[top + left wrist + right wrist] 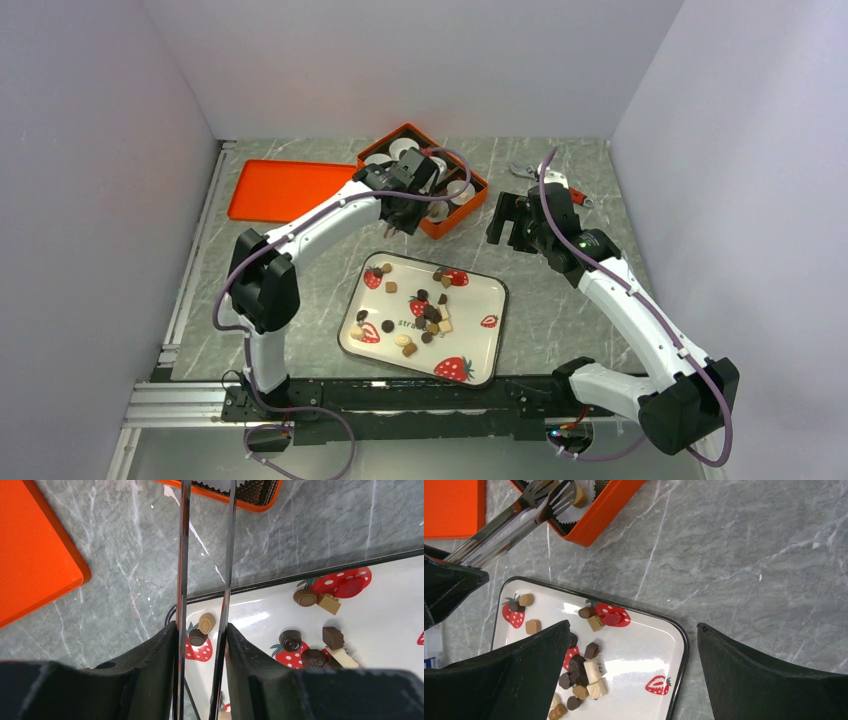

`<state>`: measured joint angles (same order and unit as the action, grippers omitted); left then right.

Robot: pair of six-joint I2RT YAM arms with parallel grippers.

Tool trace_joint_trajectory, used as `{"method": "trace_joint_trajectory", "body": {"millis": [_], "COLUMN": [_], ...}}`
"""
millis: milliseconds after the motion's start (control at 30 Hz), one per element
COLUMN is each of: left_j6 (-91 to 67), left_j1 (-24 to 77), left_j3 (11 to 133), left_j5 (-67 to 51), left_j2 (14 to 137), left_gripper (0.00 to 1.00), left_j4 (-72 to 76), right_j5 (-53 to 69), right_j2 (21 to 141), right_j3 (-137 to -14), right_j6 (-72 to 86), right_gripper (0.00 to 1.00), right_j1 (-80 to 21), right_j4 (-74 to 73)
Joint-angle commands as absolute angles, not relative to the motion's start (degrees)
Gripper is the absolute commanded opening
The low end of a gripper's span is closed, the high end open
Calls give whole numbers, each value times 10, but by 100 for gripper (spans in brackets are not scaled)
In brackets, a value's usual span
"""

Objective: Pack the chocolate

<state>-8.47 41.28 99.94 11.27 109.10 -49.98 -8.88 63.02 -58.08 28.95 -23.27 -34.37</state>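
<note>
The chocolate (428,312) lies as several small dark, light-brown and cream pieces on a white strawberry-print tray (492,300); the pile shows too in the right wrist view (586,672). My left gripper (400,222) (202,627) is shut on metal tongs (182,555). The tongs' tips (555,495) reach into the orange box (470,205), over a white paper cup next to a light-brown piece (580,497). My right gripper (510,225) (633,625) hangs open and holds nothing, above the tray's far right corner.
An orange lid (285,188) lies flat at the back left, beside the box. A small metal tool (522,168) rests on the marble table (560,310) behind the right arm. Grey walls close in on three sides.
</note>
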Motion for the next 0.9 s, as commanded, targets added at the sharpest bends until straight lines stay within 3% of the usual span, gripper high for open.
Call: {"method": "trace_joint_trajectory", "body": {"millis": [0, 433, 867], "left_j6": [-76, -89, -105], "left_j1": [412, 451, 542], "left_j3": [1014, 1038, 1157], "left_j5": [115, 96, 45], "left_j2": [1043, 982, 1155], "left_gripper": [42, 42, 42], "left_j4": [-491, -480, -345], "right_j5": [-94, -124, -240], "right_j2": [627, 578, 452], "right_j3": [-603, -627, -696], "right_j6": [285, 313, 367], "right_gripper": [100, 100, 100], "right_j1": [-229, -229, -229], "right_j4": [-335, -341, -404]}}
